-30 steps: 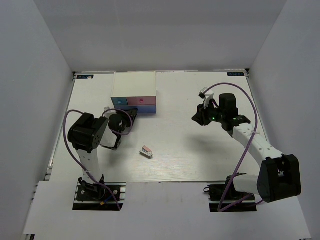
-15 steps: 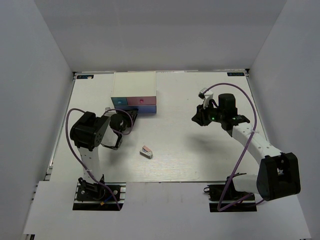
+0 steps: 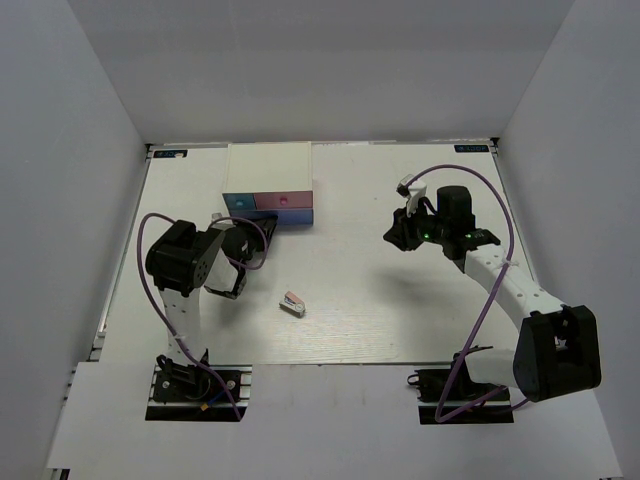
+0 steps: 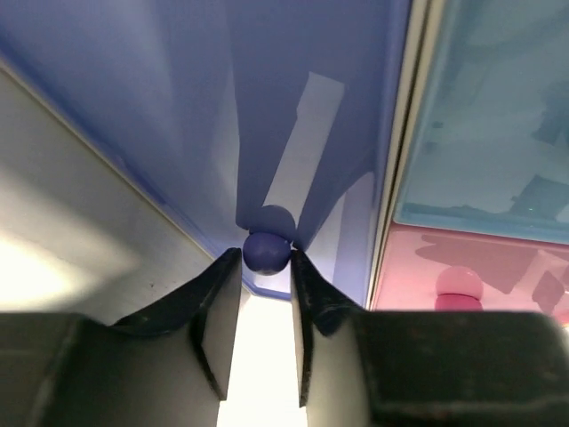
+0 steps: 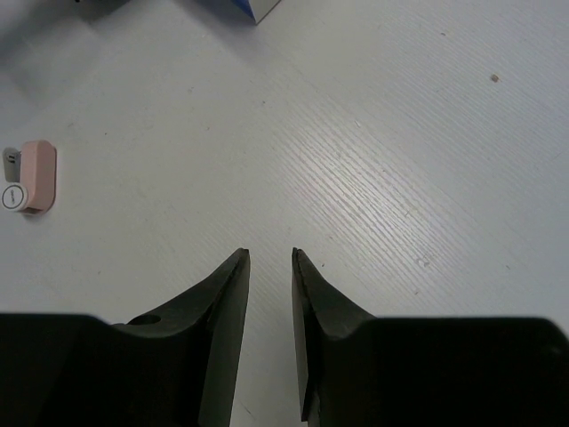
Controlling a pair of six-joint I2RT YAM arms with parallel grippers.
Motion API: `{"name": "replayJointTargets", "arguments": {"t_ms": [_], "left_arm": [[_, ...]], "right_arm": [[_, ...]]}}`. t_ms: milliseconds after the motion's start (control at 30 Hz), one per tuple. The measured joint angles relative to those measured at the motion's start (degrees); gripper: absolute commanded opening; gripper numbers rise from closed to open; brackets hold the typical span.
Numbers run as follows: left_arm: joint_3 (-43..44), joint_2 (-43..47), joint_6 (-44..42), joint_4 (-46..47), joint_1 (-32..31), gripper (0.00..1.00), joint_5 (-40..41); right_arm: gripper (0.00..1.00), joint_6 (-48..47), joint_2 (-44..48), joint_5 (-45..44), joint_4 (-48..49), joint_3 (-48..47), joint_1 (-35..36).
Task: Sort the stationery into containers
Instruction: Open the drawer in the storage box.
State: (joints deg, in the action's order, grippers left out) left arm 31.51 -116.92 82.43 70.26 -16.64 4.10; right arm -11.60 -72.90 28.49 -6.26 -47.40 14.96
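Observation:
The containers are drawers in a white-topped box (image 3: 268, 168): a light blue front (image 4: 489, 116), a pink front (image 4: 427, 267) and a wider blue-lavender front (image 4: 178, 116). My left gripper (image 4: 267, 258) is at the blue-lavender drawer, and its fingertips press both sides of the round dark blue knob (image 4: 267, 250). Seen from above, it (image 3: 255, 238) sits at the box's lower left corner. Of the stationery, only a small pink-and-white stapler-like piece (image 3: 292, 304) shows, lying on the table between the arms (image 5: 31, 176). My right gripper (image 5: 270, 253) hovers over bare table at the right (image 3: 395, 236), its jaws a little apart with nothing between them.
The white table (image 3: 400, 320) is walled on three sides by grey panels. The box stands at the back left, near the rear edge. A corner of the blue drawer (image 5: 258, 9) shows at the top of the right wrist view.
My left arm has edged toward the box and its jaws have narrowed onto the drawer knob. The right arm and the stapler-like piece have stayed put.

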Motion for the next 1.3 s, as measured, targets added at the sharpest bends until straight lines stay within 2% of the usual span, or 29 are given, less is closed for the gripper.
{"name": "replayJointTargets", "arguments": {"t_ms": [33, 233, 533, 700, 767, 967, 1167, 1300], "left_arm": [[0.00, 0.00, 0.09, 0.28, 0.02, 0.32, 0.00], [-1.22, 0.02, 0.24, 1.73, 0.00, 0.23, 0.37], [-9.49, 2.03, 0.68, 8.11, 0.02, 0.22, 1.27], [-11.39, 2.73, 0.79, 9.22, 0.04, 0.17, 1.22], [-11.58, 2.97, 0.81, 9.14, 0.04, 0.13, 1.01], [-10.23, 4.70, 0.66, 4.83, 0.15, 0.12, -0.33], [-9.64, 5.14, 0.28, 3.21, 0.35, 0.11, -1.70], [-9.53, 5.29, -0.07, 2.93, 0.42, 0.11, -2.08]], "right_arm": [[0.32, -0.02, 0.00, 0.00, 0.00, 0.00, 0.00], [0.32, -0.15, -0.02, 0.04, 0.00, -0.04, 0.00], [0.32, -0.72, -0.02, 0.44, -0.02, -0.07, 0.00], [0.32, -0.83, -0.09, 1.03, -0.02, -0.07, 0.00], [0.32, -0.83, -0.24, 1.40, -0.02, -0.07, 0.00], [0.33, -1.40, -0.33, 2.32, -0.61, -0.07, 0.07], [0.35, -6.40, -0.46, 12.94, -1.92, -1.36, 2.03], [0.31, -10.34, -6.16, 18.62, -4.09, -10.56, 6.73]]}}
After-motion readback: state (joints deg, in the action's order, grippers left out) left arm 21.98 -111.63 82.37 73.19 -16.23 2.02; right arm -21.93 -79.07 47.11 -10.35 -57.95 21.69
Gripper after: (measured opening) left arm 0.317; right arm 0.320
